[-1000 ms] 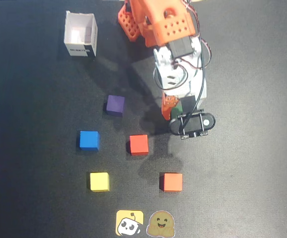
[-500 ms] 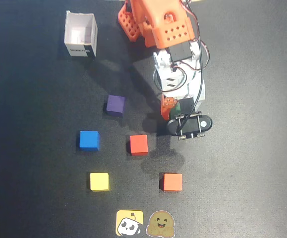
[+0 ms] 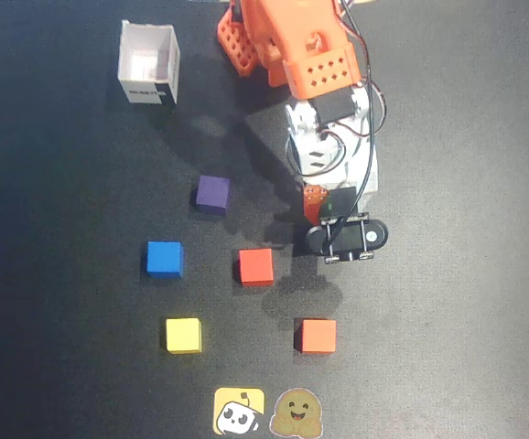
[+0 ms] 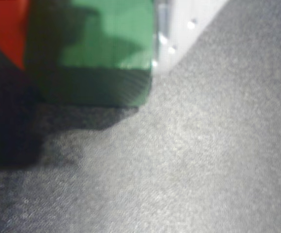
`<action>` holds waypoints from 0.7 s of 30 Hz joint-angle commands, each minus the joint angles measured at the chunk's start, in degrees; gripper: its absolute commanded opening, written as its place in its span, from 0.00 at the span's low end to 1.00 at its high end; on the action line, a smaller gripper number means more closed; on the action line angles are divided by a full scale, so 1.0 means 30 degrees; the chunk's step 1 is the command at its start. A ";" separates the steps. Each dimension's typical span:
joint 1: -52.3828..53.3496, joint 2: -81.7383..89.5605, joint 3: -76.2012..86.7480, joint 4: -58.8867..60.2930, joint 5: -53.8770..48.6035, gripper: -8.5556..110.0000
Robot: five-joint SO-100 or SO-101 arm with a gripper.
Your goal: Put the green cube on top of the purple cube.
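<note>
Green fills the top of the wrist view: the small dark green matte cube sits between an orange finger at its left and a pale finger at its right, so the pincer appears to pinch it, though whether the cube rests on the dark cloth table or hangs just above it I cannot tell. In the overhead view only a sliver of green shows under the orange-and-white arm, right of centre.

The small dark purple matte cube lies at about ten o'clock from the pincer, apart from it and bare on top. A red cube lies at about eight o'clock from the pincer. A blue cube sits further left, a yellow cube and an orange cube nearer the bottom edge, and a white open box at the upper left.

By my judgement the grasp looks done; carrying the green cube across, lowering it squarely onto the purple one and releasing remain.
</note>
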 commanded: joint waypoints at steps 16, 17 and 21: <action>0.5303 0.5479 -0.5742 1.2012 -0.0146 0.14; 0.5918 0.5713 -0.5801 1.2393 -0.0381 0.14; 0.8291 0.6211 -0.5801 1.3301 -0.0996 0.14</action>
